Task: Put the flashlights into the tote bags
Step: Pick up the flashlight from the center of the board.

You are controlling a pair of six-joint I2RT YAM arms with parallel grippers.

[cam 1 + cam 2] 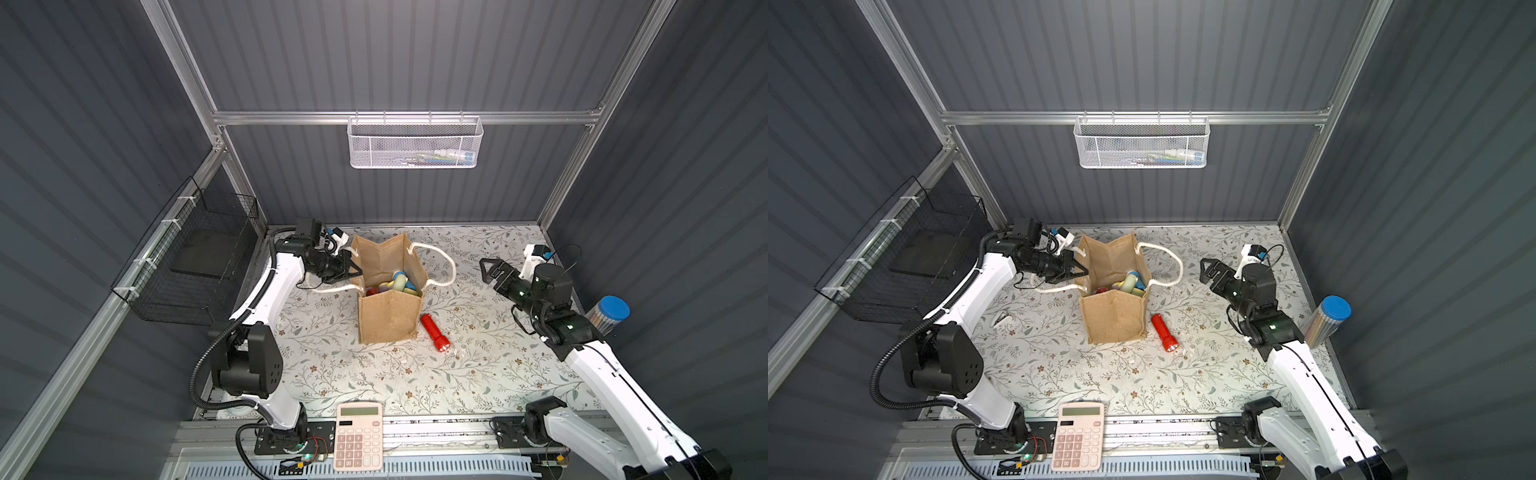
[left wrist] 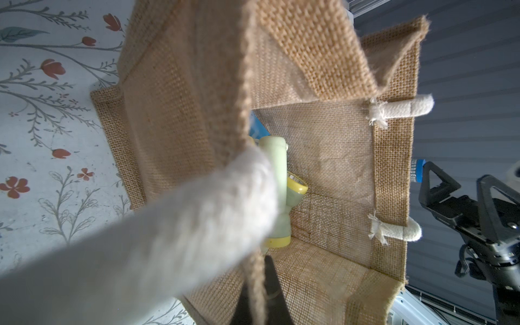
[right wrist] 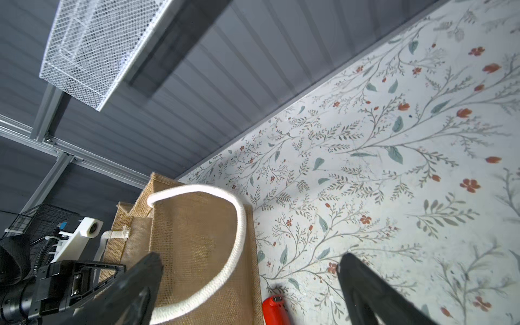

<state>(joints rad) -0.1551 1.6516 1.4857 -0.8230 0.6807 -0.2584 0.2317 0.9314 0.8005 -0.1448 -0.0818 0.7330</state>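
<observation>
Several pastel flashlights point(image 1: 400, 283) (pale green, lilac, blue, yellow-rimmed) piled inside upright tan jute tote bag point(image 1: 388, 322). One red flashlight point(image 1: 435, 333) lies on table point(image 1: 332, 365) just beside bag. Your left gripper point(image 1: 358, 272) pinches bag rim; your right gripper point(image 1: 484, 271) spread wide, empty, well apart.

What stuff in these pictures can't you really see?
How many flashlights lie in the tote bag: in both top views its walls hide the lower ones.
Same pile in the left wrist view: a blurred rope handle covers most of it.
What is in the white mesh basket: too small and behind mesh in both top views.
The red flashlight in the right wrist view: cut off by the picture's edge.
</observation>
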